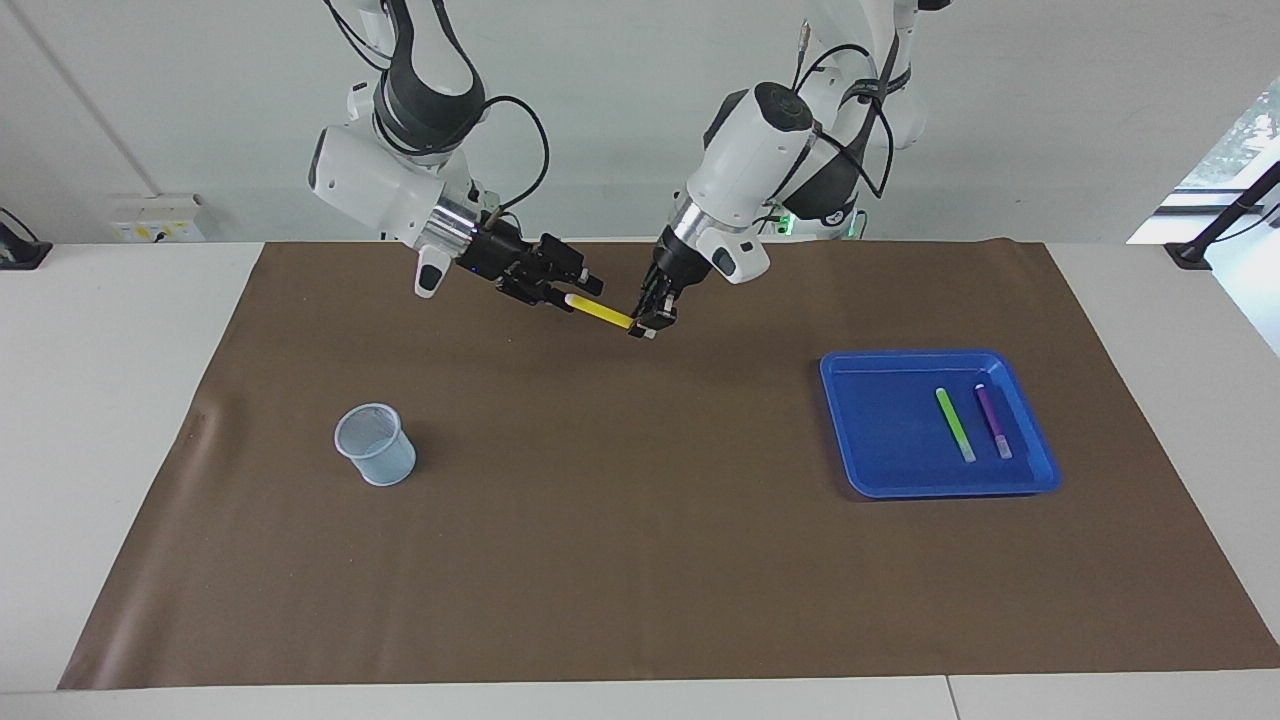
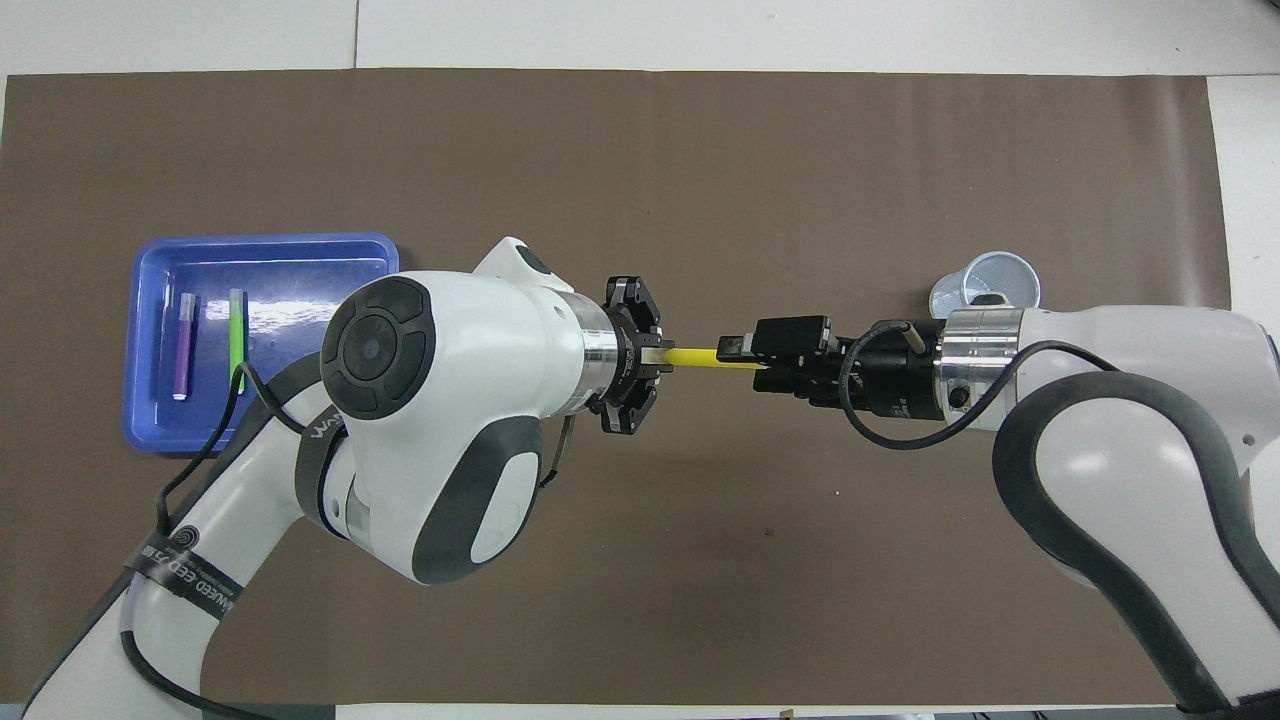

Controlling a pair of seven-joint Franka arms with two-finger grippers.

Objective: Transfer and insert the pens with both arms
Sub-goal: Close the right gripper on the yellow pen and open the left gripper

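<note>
The left tool (image 1: 648, 322) grips one end of the yellow pen (image 1: 600, 312), held above the surface; the right tool (image 1: 568, 288) brackets its other end, closure unclear (mid-handover). If the left lets go too soon, the pen could drop.

Pens: three are counted, one yellow (image 1: 600, 313), one green (image 1: 955, 424), one purple (image 1: 993, 421)
Trays: one blue tray (image 1: 880, 440) is seen
Cups: one mesh cup (image 1: 375, 444) is seen
Arms: two are counted
Mats: one brown mat (image 1: 640, 560) is laid out
</note>
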